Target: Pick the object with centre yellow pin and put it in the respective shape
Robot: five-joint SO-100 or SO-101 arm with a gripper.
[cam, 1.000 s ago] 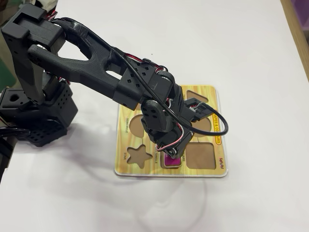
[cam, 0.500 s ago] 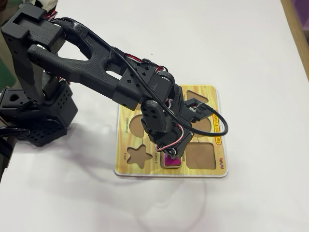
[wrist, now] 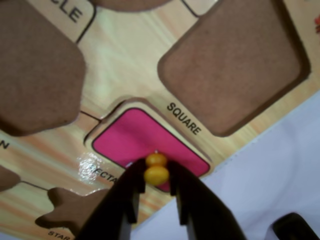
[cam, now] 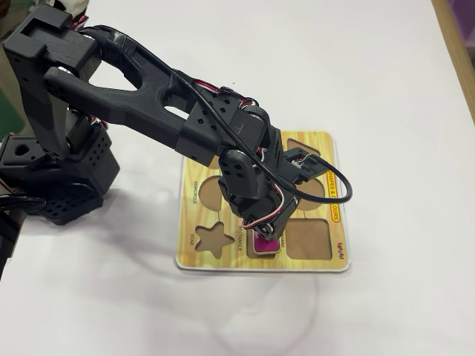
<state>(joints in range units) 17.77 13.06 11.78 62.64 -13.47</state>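
One pink piece [wrist: 135, 137], magenta face, yellow knob [wrist: 156, 168] at centre: sits askew over the rectangle cutout [wrist: 102, 131] of the shape board [cam: 315, 141], pale rim showing round it. My pincer [wrist: 156, 184]: both black fingers [wrist: 129, 192] pressed against the knob from either side, pinching it. Square cutout [wrist: 235, 65]: bare brown, just beside the piece. Star cutout [cam: 211, 239]: bare, at the other side. Board rests on the white bench [cam: 386, 74], my arm [cam: 141, 81] reaching over it.
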